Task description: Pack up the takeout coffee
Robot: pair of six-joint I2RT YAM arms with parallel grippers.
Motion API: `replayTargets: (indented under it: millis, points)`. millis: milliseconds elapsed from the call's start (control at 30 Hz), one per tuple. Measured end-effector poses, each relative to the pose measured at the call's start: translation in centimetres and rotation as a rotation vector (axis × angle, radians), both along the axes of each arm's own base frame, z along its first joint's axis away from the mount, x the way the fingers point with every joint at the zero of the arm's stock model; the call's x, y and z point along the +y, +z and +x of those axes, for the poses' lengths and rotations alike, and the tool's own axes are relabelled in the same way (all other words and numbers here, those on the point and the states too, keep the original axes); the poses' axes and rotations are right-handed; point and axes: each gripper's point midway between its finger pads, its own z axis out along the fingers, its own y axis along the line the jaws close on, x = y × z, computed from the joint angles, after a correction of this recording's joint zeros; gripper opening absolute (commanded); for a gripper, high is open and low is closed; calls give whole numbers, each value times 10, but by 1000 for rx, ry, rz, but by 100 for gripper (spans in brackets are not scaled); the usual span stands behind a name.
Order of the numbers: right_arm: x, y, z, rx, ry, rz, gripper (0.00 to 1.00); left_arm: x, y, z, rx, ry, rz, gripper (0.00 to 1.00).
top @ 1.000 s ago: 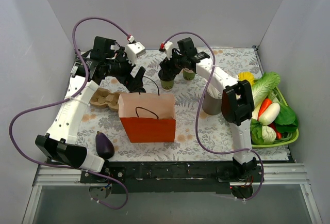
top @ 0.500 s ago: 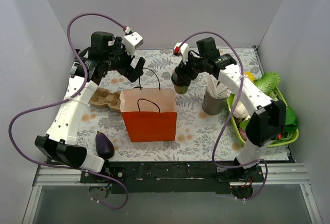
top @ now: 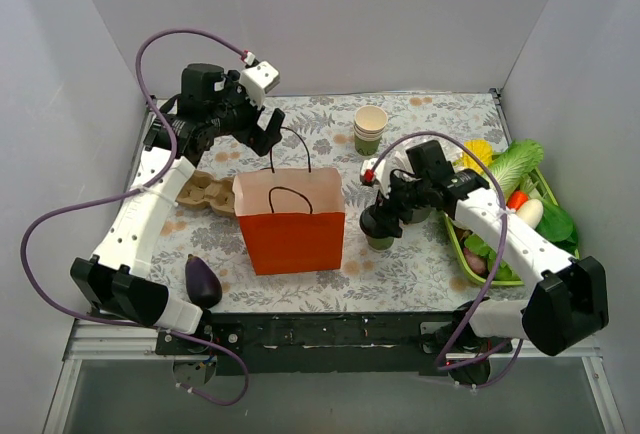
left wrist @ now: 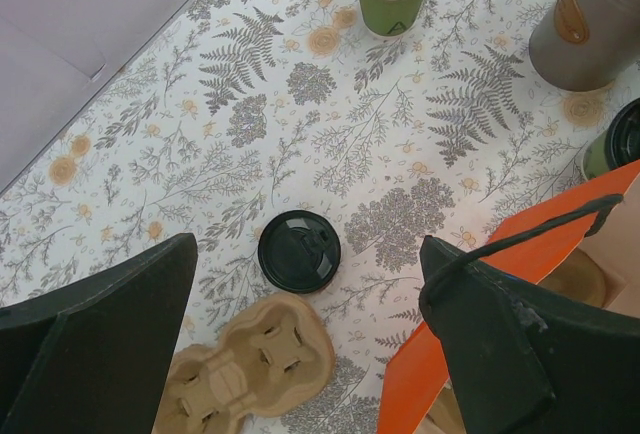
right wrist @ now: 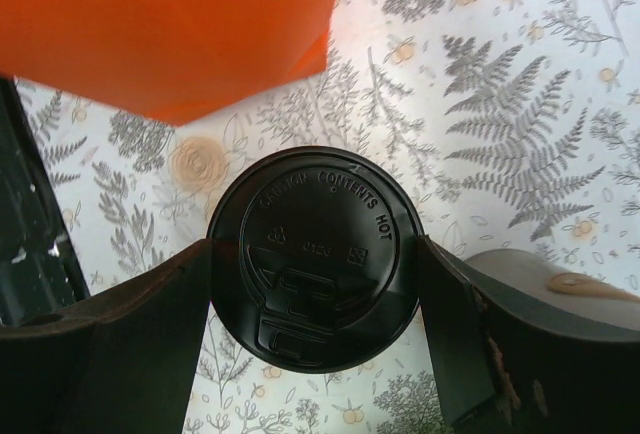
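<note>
Right gripper (top: 384, 214) is clamped on the coffee (right wrist: 315, 254), just right of the bag (top: 290, 226); only its wrist view shows both fingers (right wrist: 130, 344) touching the lid's sides. Left gripper (left wrist: 308, 246), jaws apart, hangs over the bag's back edge; its wrist view adds 1 loose lid (left wrist: 299, 251) just beside the carrier (left wrist: 250, 364).

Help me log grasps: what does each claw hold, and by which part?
The right claw grips the takeout coffee by the sides of its black lid. The left claw is open, holding nothing.
</note>
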Motion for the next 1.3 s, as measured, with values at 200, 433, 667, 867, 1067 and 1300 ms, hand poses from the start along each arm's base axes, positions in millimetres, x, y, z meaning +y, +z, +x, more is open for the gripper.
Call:
replayTargets:
  millis: [200, 433, 667, 867, 1067, 1300]
  points:
    - [-9, -12, -19, -30, 81, -15, 69, -3, -6, 1, 5, -7, -8, 96]
    - [-13, -18, -31, -66, 178, -30, 77, -2, -17, -7, 25, -14, -13, 96]
    - [-19, -19, -43, -45, 270, -68, 95, -1, -12, -12, 9, -17, -22, 96]
    - [-29, -18, -52, 16, 346, -138, 98, -1, -12, -16, 4, -25, -28, 96]
    - [-27, -3, -43, 16, 382, -161, 98, 0, -17, -21, 10, -25, -31, 96]
    - [-30, -5, -47, 86, 438, -195, 98, 1, -19, -25, 11, -23, -33, 96]
